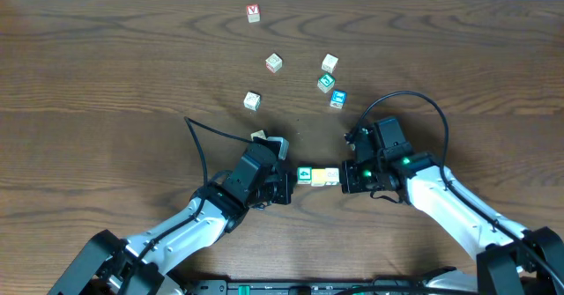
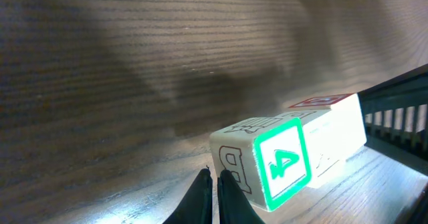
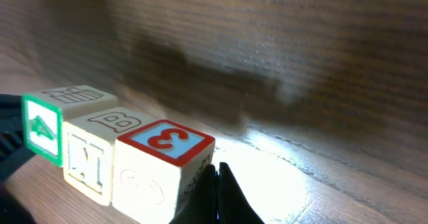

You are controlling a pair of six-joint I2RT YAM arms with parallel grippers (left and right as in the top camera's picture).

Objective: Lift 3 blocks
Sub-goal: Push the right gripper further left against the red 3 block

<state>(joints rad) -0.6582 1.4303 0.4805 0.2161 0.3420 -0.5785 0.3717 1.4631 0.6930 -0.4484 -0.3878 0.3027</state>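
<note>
Between the closed left fingers (image 2: 200, 201) and closed right fingers (image 3: 234, 201), 1 row is pinched: green-framed 4 block (image 2: 281, 165), pale B block (image 3: 92, 157), red-framed 3 block (image 3: 160, 170).

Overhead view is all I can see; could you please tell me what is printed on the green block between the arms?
Observer: The left wrist view shows a green 4 on the green block.
Operator: Thank you; what ends the row by the right arm?
Observer: A red-marked block with a red 3 on its back side, touching the yellow block.
Operator: And how do the tools stand?
Observer: Left tool and right tool are both shut.
</note>
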